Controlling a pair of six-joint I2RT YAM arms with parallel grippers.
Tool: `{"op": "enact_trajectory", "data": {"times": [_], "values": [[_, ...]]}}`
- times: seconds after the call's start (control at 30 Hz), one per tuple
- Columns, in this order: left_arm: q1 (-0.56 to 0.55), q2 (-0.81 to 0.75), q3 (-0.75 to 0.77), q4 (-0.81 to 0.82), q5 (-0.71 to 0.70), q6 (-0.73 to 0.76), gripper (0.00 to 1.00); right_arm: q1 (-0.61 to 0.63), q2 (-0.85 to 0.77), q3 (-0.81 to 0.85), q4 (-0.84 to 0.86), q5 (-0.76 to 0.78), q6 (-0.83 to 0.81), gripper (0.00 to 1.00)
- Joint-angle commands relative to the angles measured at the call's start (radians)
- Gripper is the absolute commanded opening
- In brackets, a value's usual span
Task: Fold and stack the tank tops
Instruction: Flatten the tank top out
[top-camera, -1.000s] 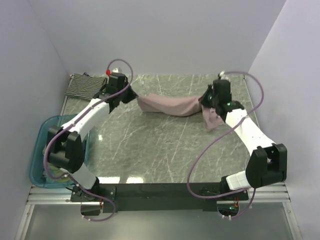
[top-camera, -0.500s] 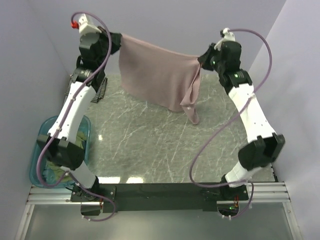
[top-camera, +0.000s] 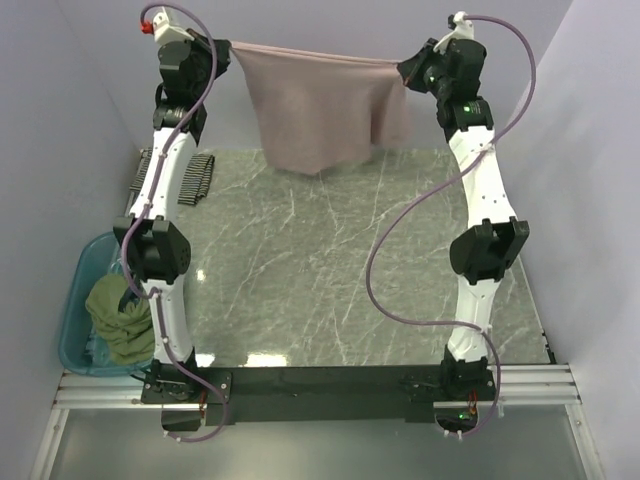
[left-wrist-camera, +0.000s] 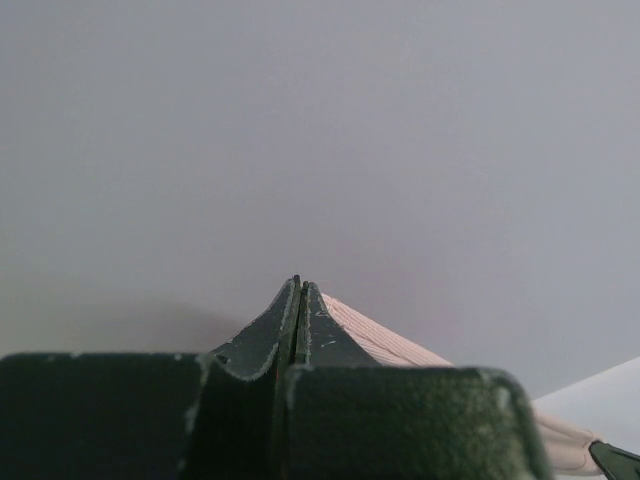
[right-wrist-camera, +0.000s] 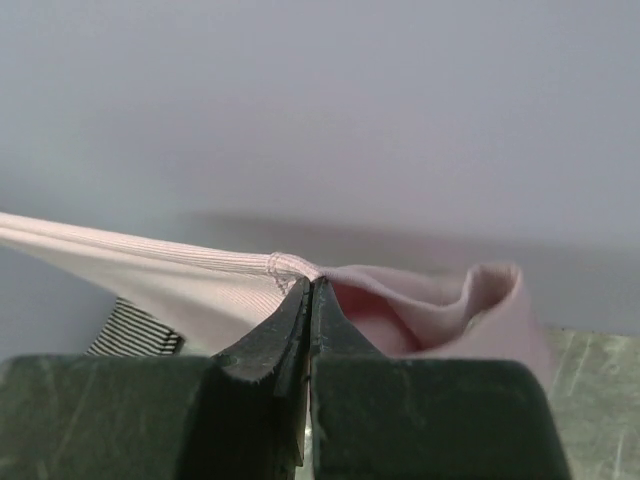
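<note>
Both of your arms are stretched way up and toward the back wall, elbows nearly straight, wrists at about the same height, with the pink tank top (top-camera: 320, 110) strung between them like a curtain. Your left fingers (top-camera: 222, 55) are pinched tight on its left top corner, and your right fingers (top-camera: 408, 70) are clamped on the right top corner. The top edge runs almost straight between the two grips with only a slight sag. The rest of the cloth hangs down over the far end of the desk (top-camera: 330, 280), and the right side bunches into a soft fold.

On the left wrist cam the tips are pressed together with no gap, and ribbed pink fabric comes out just to the right of them. On the right wrist cam it's the same deal: tips closed right on the stitched hem.

The striped top (top-camera: 205, 175) lies at the far-left corner of the desk, partly hidden behind your left arm. The olive top (top-camera: 120, 315) sits crumpled in the blue tub (top-camera: 72, 300), beside your left arm's base.
</note>
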Motion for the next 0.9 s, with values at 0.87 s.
{"op": "enact_trajectory", "data": {"times": [0.87], "values": [[-0.003, -0.992, -1.780, -0.253, -0.006, -0.305, 0.01, 0.313, -0.709, -1.855, 0.434, 0.083, 0.358, 0.39]]}}
